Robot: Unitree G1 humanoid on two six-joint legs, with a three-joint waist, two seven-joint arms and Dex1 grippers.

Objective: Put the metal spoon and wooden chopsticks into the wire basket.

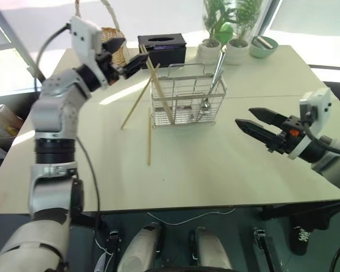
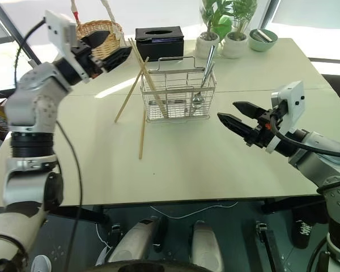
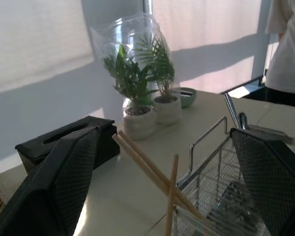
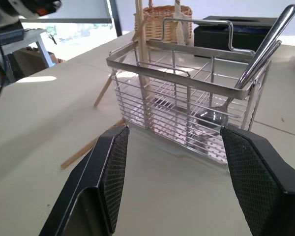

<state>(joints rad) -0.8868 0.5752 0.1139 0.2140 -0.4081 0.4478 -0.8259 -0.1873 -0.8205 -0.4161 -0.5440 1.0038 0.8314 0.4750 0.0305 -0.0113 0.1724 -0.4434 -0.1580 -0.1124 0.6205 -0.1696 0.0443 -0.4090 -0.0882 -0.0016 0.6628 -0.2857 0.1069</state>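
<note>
Metal spoon [image 1: 205, 103] is already standing in the wire basket [image 1: 188, 102], along with some wooden chopsticks [image 1: 158, 90]. You're leaving two sticks outside, one leaning on its left side and the other lying flat on the table [image 1: 226, 158]. Left hand [image 1: 120, 59] and right hand [image 1: 253, 120] are both hanging apart, empty.

No writing, label, brand or number can be read anywhere. The black box [image 2: 159, 41] at the far side of the table [image 2: 215, 170] carries no legible print.

Chopsticks [image 1: 149, 133] block basket's [image 1: 187, 102] left.
</note>
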